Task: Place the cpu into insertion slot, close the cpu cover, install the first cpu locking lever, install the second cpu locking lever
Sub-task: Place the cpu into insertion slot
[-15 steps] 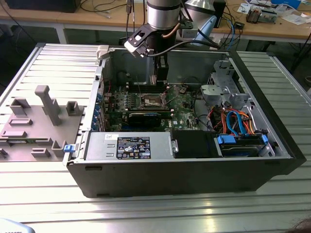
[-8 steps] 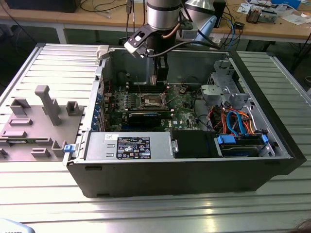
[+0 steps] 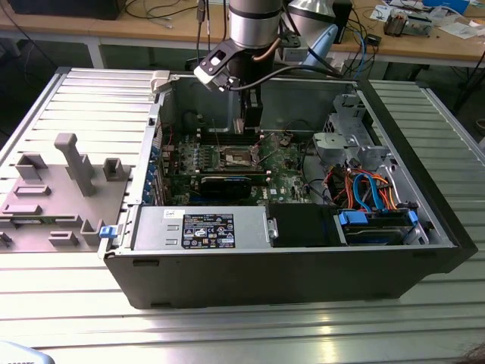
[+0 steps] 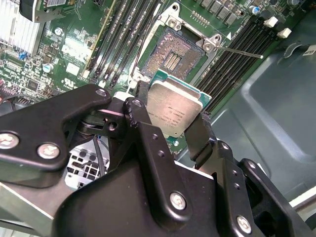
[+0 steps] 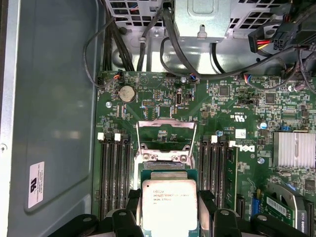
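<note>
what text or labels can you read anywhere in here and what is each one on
No text can be quoted with confidence.
cpu, held in the gripper: lines of dark print, too fine to read.
white sticker on the case wall: too small to read.
label on the silver box: too small to read.
motherboard: white lettering, too fine to read.

Exterior view overlooks case (image 3: 303, 277); both wrist views closely share cpu (image 5: 169, 205) (image 4: 173, 108).
</note>
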